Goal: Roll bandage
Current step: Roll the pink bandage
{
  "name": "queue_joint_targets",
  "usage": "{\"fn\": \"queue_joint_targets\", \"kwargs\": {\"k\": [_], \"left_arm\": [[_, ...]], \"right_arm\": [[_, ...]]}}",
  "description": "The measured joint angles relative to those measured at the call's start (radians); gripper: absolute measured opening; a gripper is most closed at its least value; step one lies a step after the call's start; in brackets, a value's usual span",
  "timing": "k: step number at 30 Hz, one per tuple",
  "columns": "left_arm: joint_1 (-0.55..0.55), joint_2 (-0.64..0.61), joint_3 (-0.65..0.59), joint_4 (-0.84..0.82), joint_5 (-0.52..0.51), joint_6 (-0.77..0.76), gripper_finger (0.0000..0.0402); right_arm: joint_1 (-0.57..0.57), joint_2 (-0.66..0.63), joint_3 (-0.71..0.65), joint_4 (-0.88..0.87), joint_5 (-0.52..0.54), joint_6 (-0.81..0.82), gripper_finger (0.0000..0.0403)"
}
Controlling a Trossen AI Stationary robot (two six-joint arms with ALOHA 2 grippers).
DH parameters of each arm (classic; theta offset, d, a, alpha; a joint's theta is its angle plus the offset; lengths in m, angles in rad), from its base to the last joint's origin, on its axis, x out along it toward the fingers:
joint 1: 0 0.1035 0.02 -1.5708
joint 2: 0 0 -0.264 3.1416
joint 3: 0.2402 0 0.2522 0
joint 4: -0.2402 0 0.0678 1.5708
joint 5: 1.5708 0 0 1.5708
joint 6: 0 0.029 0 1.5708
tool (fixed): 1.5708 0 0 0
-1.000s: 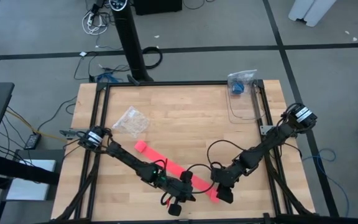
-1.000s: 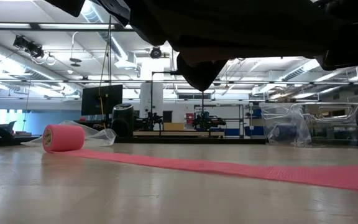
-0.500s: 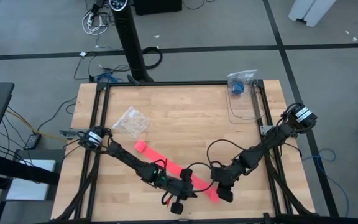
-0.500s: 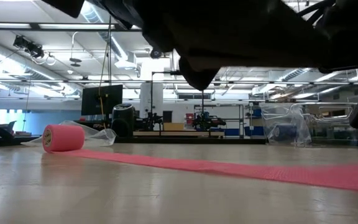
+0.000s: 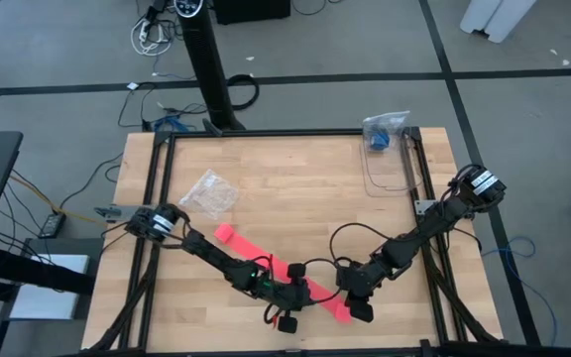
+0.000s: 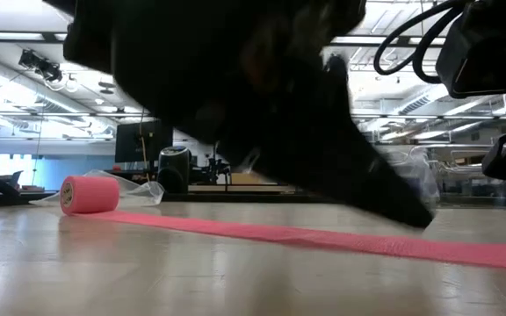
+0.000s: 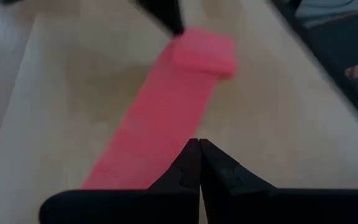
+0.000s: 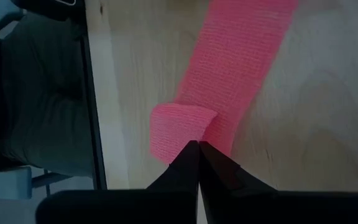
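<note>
The bandage (image 5: 266, 263) is a bright pink strip lying flat on the wooden table. It runs from a small roll (image 6: 90, 195) at its far left end to a folded-over end (image 8: 180, 129) near the front right. My right gripper (image 8: 197, 144) stands shut at that folded end. My left gripper (image 7: 199, 144) is shut and hovers low over the strip's edge (image 7: 160, 118), a little to the left of the right gripper (image 5: 347, 307). In the low view the left arm is a dark blur across most of the picture. My right gripper pinches the bandage's folded-over end (image 8: 188, 138) between its two fingertips, coming from above and slanting down. The flap lies doubled back over the strip, and the rest of the strip stays flat on the table. My left gripper: I cannot tell whether its shut tips touch the strip.
A crumpled clear plastic bag (image 5: 209, 193) lies at the far left of the table. A transparent container (image 5: 385, 159) stands at the far right corner. Black frame rails (image 5: 159, 198) run along the table's edges. Bare wood lies in the middle (image 5: 295, 188).
My right gripper has shut at the bandage's near end, which now lies folded over. My left arm has swung toward the strip and the right gripper, fast enough to blur in the low view. The roll at the far left has stayed put.
</note>
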Motion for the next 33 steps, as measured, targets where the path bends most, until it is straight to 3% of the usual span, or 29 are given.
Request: {"fn": "queue_joint_targets", "kwargs": {"k": [19, 33], "left_arm": [[0.015, 0.007, -0.038, -0.009, -0.036, -0.074, 0.0006], [0.021, 0.006, -0.041, -0.018, -0.038, -0.075, 0.0005]], "right_arm": [[0.072, 0.0, 0.0, 0.001, 0.07, -0.024, 0.0008], [0.172, 0.0, 0.0, 0.021, 0.216, -0.037, 0.0008]]}}
